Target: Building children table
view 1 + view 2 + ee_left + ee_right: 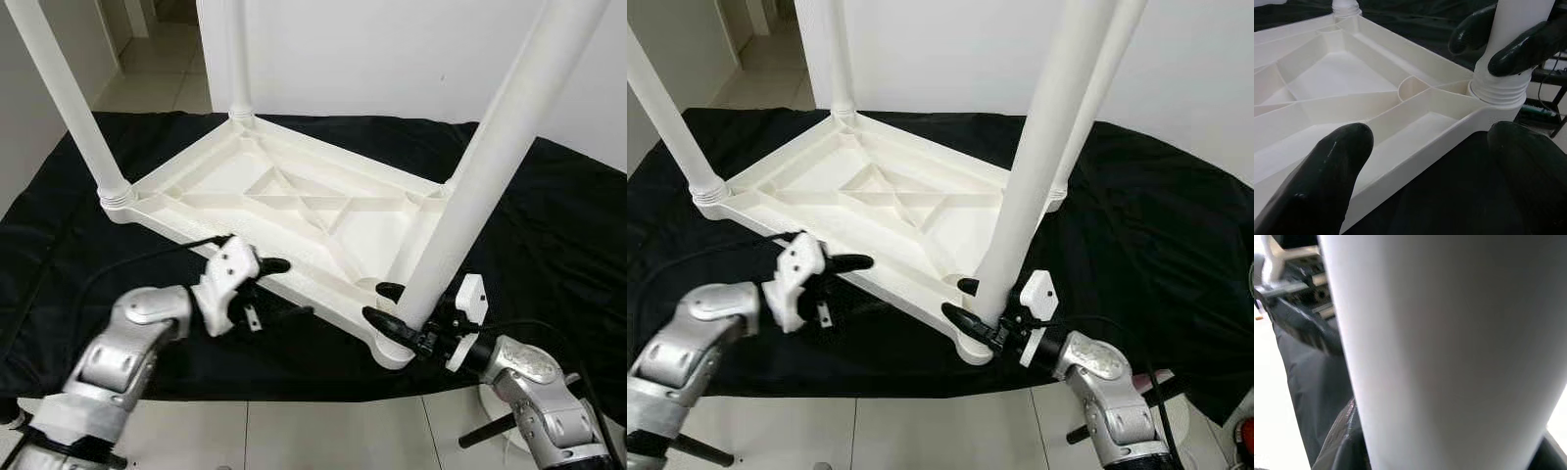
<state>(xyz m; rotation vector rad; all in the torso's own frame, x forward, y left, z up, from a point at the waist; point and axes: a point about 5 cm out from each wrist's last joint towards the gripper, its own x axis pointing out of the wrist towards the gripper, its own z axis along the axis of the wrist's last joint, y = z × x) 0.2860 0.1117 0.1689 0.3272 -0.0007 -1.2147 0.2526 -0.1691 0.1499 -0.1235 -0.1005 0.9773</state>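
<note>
White plastic table top (294, 201), upside down on black cloth (549, 235), four legs standing upward. Right gripper (384, 304): fingers clamped round near-right leg (470, 196) just above its socket. Left gripper (263, 286): fingers spread, straddling the top's near edge, holding nothing

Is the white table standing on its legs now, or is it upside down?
Upside down. The table top lies on the black cloth with its ribbed underside showing, and the legs point upward.
</note>
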